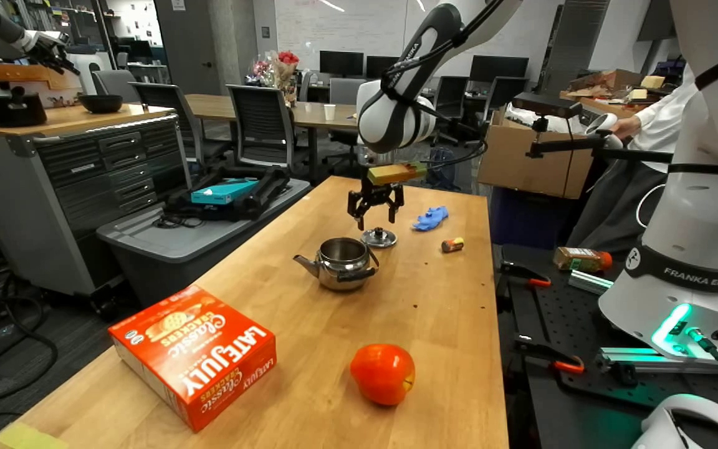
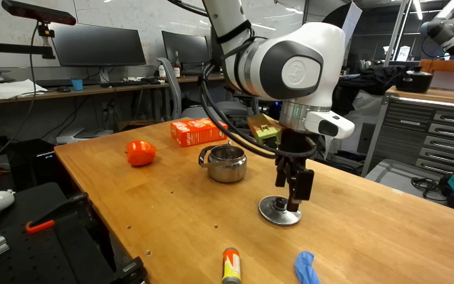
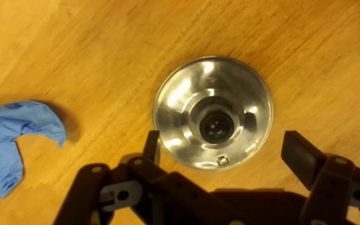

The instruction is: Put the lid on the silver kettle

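Observation:
The lid is a round shiny silver disc with a black knob. It lies flat on the table, knob up, in both exterior views (image 1: 384,241) (image 2: 269,213) and the wrist view (image 3: 212,103). The silver kettle stands upright and uncovered in both exterior views (image 1: 341,275) (image 2: 229,170), its handle folded down to one side. The kettle is out of the wrist view. My gripper is open and empty, pointing down just above the lid, in both exterior views (image 1: 376,221) (image 2: 290,195). In the wrist view the fingers (image 3: 220,134) stand apart on either side of the knob.
A blue glove (image 1: 430,218) (image 3: 20,125) and a small orange-yellow cylinder (image 1: 452,244) (image 2: 231,266) lie near the lid. A red cracker box (image 1: 197,355) and a red-orange round fruit (image 1: 384,374) are beyond the kettle. The wooden table (image 1: 446,299) carries them all.

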You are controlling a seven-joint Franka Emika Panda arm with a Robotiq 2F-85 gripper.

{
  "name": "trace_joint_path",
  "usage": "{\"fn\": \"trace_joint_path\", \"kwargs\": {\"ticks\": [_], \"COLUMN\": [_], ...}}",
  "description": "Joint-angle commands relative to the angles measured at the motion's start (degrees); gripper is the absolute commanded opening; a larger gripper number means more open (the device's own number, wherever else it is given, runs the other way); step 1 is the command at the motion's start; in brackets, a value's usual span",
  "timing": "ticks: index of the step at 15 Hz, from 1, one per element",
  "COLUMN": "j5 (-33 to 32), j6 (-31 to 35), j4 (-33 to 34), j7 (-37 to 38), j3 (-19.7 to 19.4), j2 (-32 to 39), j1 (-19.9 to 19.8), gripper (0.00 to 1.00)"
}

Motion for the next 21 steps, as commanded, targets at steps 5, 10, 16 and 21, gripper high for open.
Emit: {"fn": "trace_joint_path", "kwargs": {"ticks": [5, 10, 16, 21], "j5": [-2.8, -2.65, -2.93, -5.18], "j6": [0.04, 0.31, 0.69, 0.43], "j4": [0.98, 0.51, -0.57, -2.6], "j7": [0.09, -0.09, -0.15, 0.59], "j3": [-1.77, -1.37, -1.04, -1.24], "j2": [1.0, -0.59, -3.97, -8.88], "j1": [2.27, 3.01, 4.53, 6.64], "gripper": [0.51, 0.13, 0.07, 0.07]}}
